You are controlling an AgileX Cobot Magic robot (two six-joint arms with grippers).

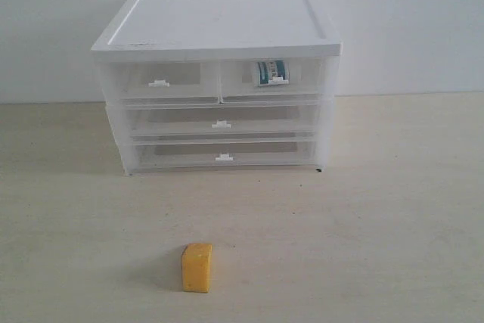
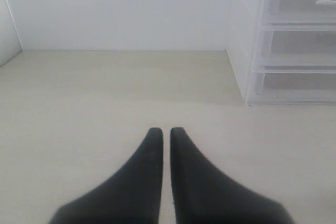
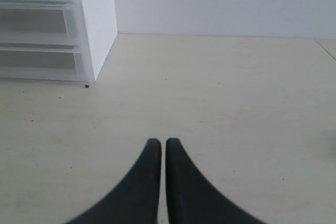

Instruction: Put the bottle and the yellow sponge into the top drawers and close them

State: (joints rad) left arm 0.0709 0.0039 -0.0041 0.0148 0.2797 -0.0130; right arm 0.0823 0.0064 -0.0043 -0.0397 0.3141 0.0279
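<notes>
Beige tabletop [image 1: 378,225] underlies both low jaws, seemingly closed.

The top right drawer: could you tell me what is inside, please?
The bottle lies inside, its teal-and-white label showing through the clear front; the handle covers its lower edge.

Illumination: bright, diffuse, even; no glare. The sponge [image 1: 197,267] casts a soft shadow leftward on the surface [image 1: 363,232]. Exterior view: slightly soft, low detail. Wrist views: left fingers [image 2: 139,187] and right fingers [image 3: 134,192] are defocused near the lens; the background is sharper.
</notes>
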